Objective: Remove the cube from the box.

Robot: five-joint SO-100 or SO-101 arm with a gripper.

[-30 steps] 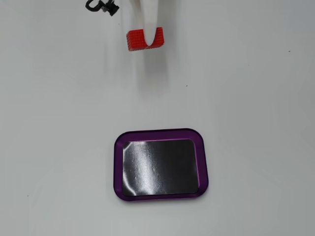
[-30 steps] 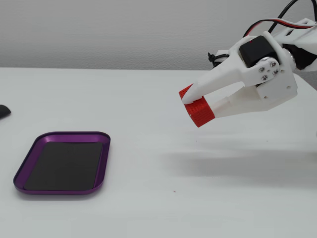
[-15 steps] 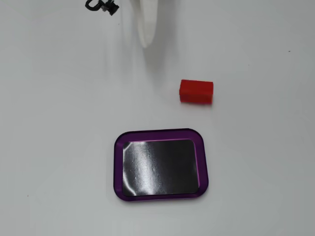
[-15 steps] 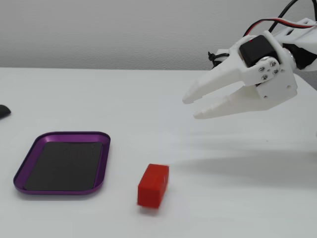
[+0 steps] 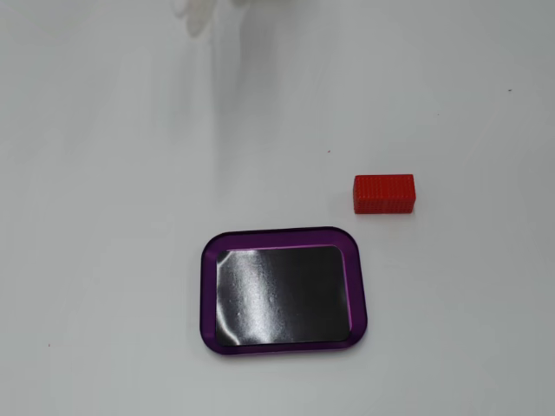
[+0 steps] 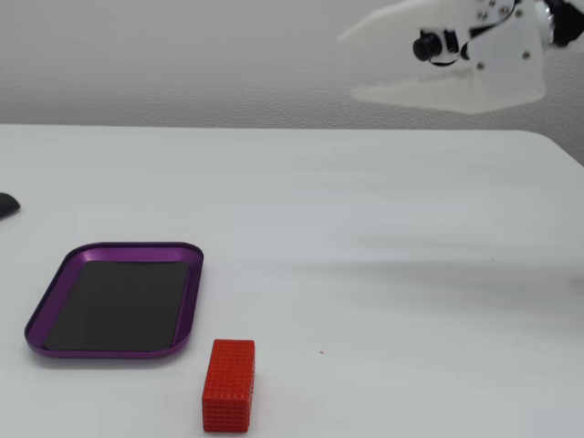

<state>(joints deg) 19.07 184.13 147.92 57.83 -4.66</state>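
Note:
The red cube (image 5: 384,193) lies on the white table outside the box, just beyond its upper right corner in a fixed view. In the other fixed view the cube (image 6: 228,384) stands in front of the box's right corner. The box (image 5: 210,295) is a purple-rimmed tray with a glossy black floor, and nothing lies in it. It also shows at the left (image 6: 193,292). My white gripper (image 6: 349,66) hangs high above the table at the upper right, far from both, with its jaws apart and empty. Only a pale blur of the gripper (image 5: 198,17) shows at the top edge.
A small dark object (image 6: 5,204) pokes in at the left edge of the table. The white table (image 6: 383,274) spreads wide around the box and cube, with its far edge against a grey wall.

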